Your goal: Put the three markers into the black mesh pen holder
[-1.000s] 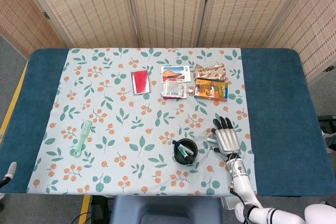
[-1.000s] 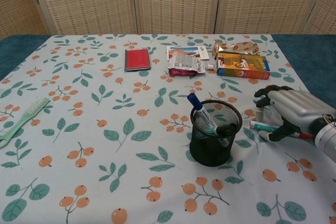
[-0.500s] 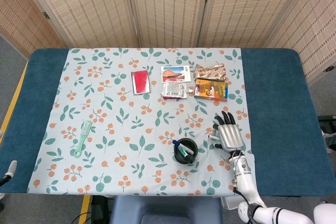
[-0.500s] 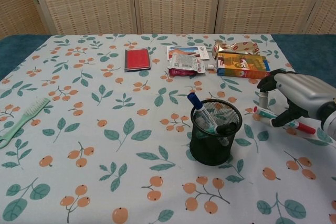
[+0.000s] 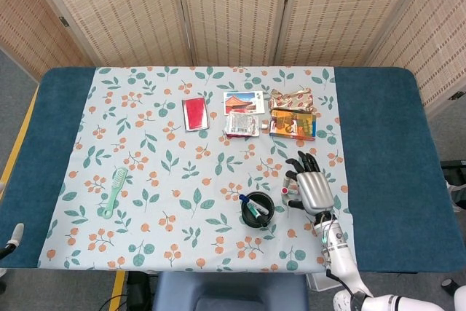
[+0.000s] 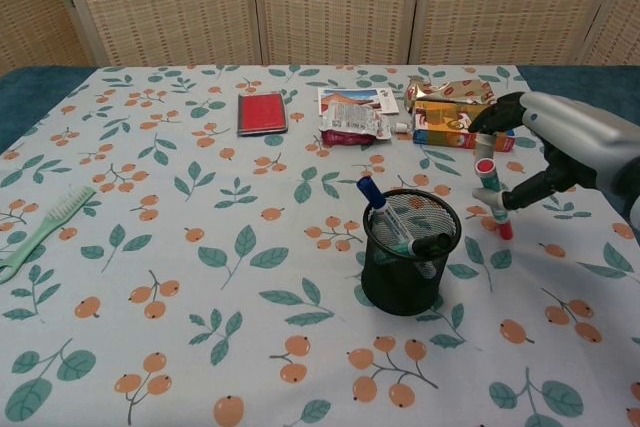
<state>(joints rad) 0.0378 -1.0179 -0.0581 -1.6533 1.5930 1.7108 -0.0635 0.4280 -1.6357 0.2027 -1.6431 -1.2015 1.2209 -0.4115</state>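
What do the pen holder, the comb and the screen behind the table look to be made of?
Pen holder: black metal mesh, it seems; the markers show through its perforated wall, matte finish. Comb: pale green, probably moulded plastic, smooth, with one-piece teeth. Screen: woven cane or reed panels in light frames that look like wood; the fine horizontal weave shows, though it could be an imitation.
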